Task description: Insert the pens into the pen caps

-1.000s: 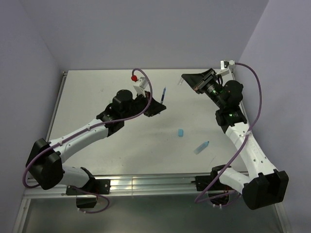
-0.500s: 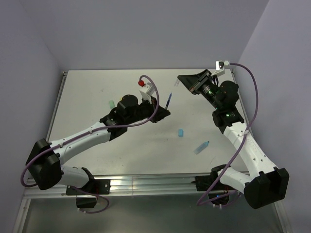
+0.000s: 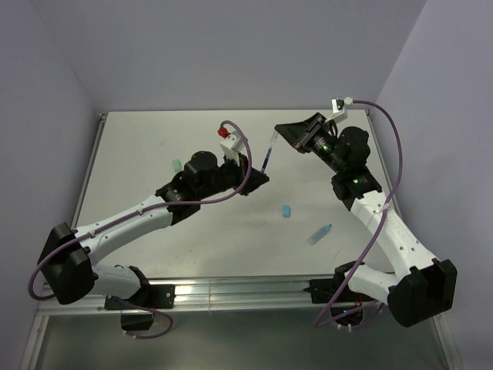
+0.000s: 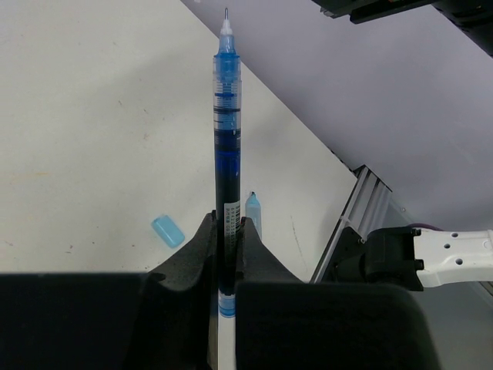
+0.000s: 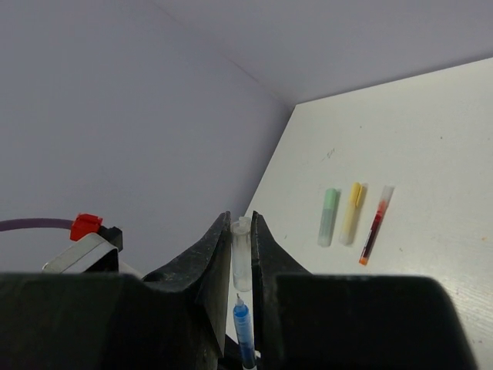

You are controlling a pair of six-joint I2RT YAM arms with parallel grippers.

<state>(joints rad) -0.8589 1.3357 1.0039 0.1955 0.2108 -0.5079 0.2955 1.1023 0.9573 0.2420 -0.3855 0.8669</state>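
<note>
Dark blue pen (image 4: 226,139), thin and clear-bodied, clamped between the fingers of the left gripper (image 4: 229,231), which are closed tight on its barrel. Sticks out far past the fingertips, nib forward, light blue tail end back between the jaws.

Clear cap (image 5: 241,258) pinched in the right gripper (image 5: 240,223), fingers drawn in to a narrow gap that the cap fills. Lies lengthwise between the pads, right at the fingertips. Directly in line with it in the right wrist view, the nib of that same pen, right at the cap's end; whether already inside or only touching, cannot tell.

On the table (image 4: 77,116), beyond the left gripper: light blue cap (image 4: 167,230) just off the left finger, lying apart from the pen; light blue marker (image 4: 253,212) just beside the right finger, partly hidden behind it.

Well beyond the right gripper's tips and off to their right: green marker (image 5: 330,217), yellow marker (image 5: 353,213) and red pen (image 5: 374,224), side by side, roughly parallel, near one another.
</note>
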